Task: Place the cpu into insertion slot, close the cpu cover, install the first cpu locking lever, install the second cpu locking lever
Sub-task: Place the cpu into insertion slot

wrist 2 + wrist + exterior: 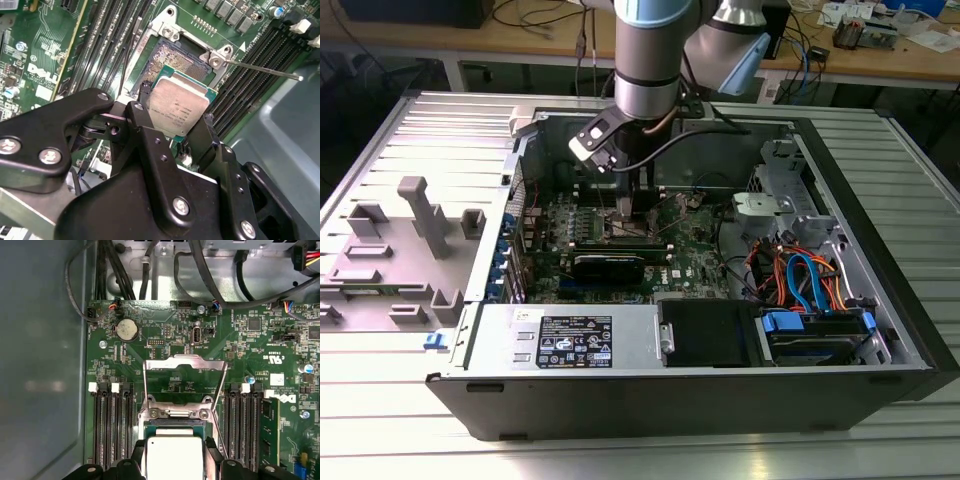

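A black printed label (576, 340) is sitting on the grey power supply box (638, 342). White lettering is showing across the green motherboard (165, 340), and faint print is marking the cpu (177, 106).

My table (620, 455) is ribbed metal. The open computer case (700, 385) lies on it, with a grey panel (390, 265) touching on the exterior view's left.

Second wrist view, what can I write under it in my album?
The pincer holds the cpu over the open insertion slot on the green motherboard.
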You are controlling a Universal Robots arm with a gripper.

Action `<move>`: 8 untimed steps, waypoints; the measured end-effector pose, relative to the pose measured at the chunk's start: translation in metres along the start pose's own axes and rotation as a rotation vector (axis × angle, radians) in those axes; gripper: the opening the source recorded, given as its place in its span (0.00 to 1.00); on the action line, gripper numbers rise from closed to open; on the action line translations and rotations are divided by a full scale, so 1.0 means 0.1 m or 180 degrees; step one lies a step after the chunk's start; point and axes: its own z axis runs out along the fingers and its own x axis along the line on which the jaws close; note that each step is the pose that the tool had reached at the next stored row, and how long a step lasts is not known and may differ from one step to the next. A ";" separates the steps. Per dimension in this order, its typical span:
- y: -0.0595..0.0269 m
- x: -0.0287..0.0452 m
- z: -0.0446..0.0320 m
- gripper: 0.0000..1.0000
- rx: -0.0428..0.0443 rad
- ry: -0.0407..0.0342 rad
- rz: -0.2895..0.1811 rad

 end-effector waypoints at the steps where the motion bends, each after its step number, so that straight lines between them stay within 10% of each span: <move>1: -0.003 -0.001 0.012 0.54 -0.0003 0.0002 0.0000; 8: -0.033 -0.013 0.059 0.54 -0.0037 0.0057 0.0000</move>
